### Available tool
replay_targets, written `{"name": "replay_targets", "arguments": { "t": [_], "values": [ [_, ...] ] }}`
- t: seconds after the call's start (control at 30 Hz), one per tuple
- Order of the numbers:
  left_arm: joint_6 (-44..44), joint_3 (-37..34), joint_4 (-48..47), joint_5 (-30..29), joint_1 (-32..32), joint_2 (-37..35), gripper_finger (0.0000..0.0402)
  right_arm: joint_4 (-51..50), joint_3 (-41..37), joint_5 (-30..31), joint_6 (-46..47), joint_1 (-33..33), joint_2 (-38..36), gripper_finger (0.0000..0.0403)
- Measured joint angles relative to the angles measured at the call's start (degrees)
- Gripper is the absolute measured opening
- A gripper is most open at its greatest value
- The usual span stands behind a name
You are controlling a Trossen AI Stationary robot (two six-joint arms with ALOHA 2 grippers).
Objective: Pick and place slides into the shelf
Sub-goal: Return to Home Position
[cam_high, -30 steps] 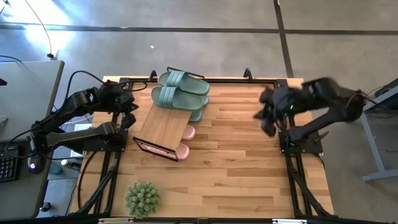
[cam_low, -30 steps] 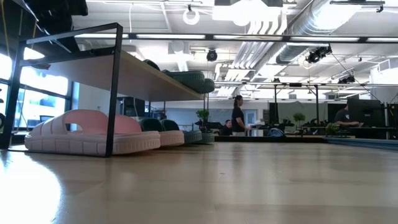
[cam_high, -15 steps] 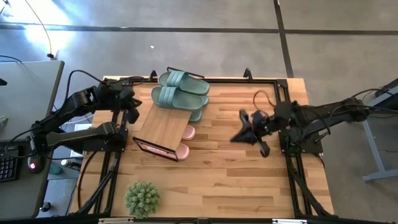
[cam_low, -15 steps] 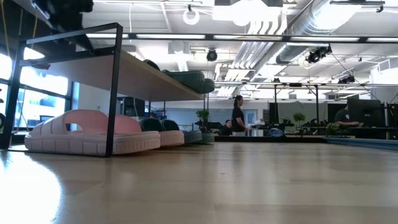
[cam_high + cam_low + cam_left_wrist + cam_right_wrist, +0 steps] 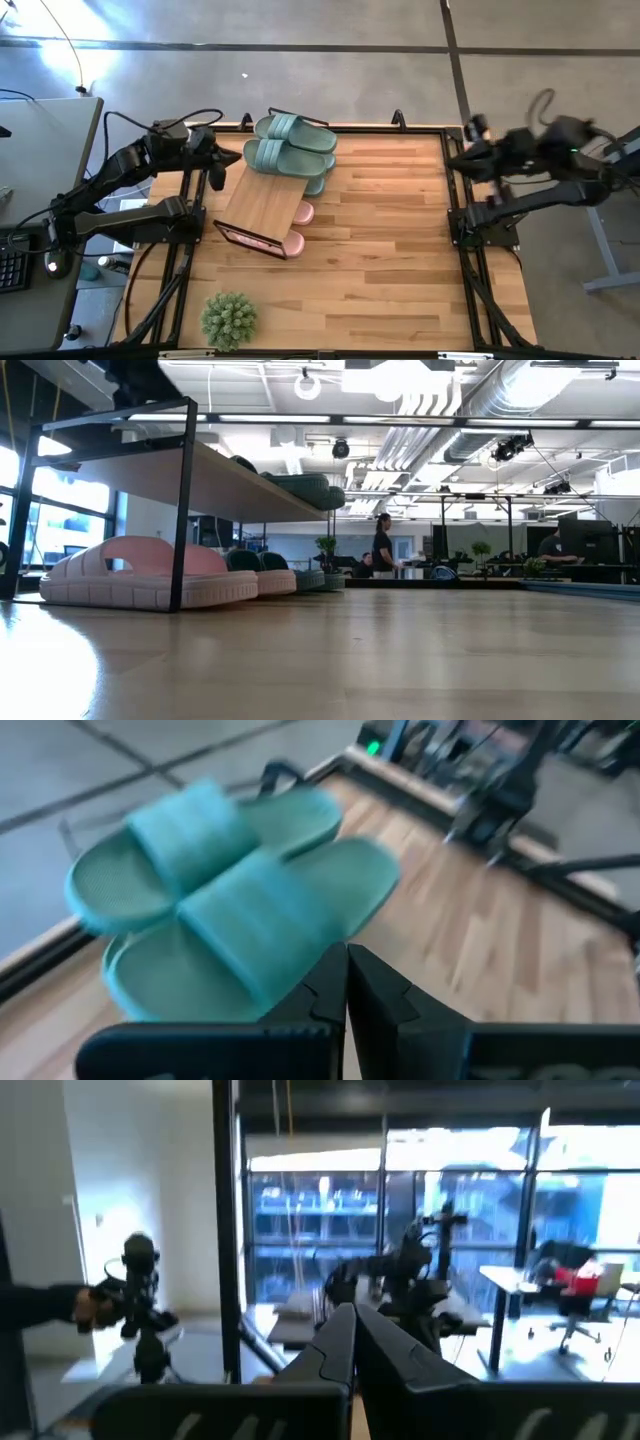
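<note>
The shelf (image 5: pixel 262 205) stands on the left half of the table. Two sage-green slides (image 5: pixel 292 145) lie side by side on the far end of its bamboo board; the left wrist view shows them close ahead (image 5: pixel 230 900). More green slides (image 5: pixel 262 563) and the pink pair (image 5: pixel 150 572) rest on the tabletop under the board, with pink heels (image 5: pixel 296 243) sticking out on the right. My left gripper (image 5: pixel 216 176) hangs shut beside the shelf's far left corner, touching nothing. My right gripper (image 5: pixel 455 158) is shut and raised at the table's far right edge, away from everything.
A spiky green plant ball (image 5: pixel 229 318) sits near the table's near left corner. Bare tabletop (image 5: pixel 390 260) stretches between the shelf and the right arm. A desk with a keyboard (image 5: pixel 10 265) stands left of the table. People (image 5: pixel 383 545) are far off in the room.
My right arm swung out over the middle of the table, then drew back to the far right edge and rose, tipping up until its wrist view looks level into the room. My left gripper crept a little toward the shelf's far end. The slides and shelf stayed put.
</note>
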Motion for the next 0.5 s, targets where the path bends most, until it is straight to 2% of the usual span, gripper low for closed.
{"name": "replay_targets", "arguments": {
  "t": [0.13,0.33,0.5],
  "values": [
    [0.77,0.00,5.63,2.07,0.00,0.00,0.0001,1.45,-6.20,2.39,1.85,0.77,-7.97,0.0000],
    [4.09,0.00,12.15,4.06,0.00,0.00,0.0001,6.60,-16.80,9.82,5.01,0.79,-19.90,0.0000],
    [6.39,0.00,16.84,4.24,0.01,0.00,0.0001,8.87,-22.03,11.97,6.48,0.80,-27.73,0.0000]
  ]
}}
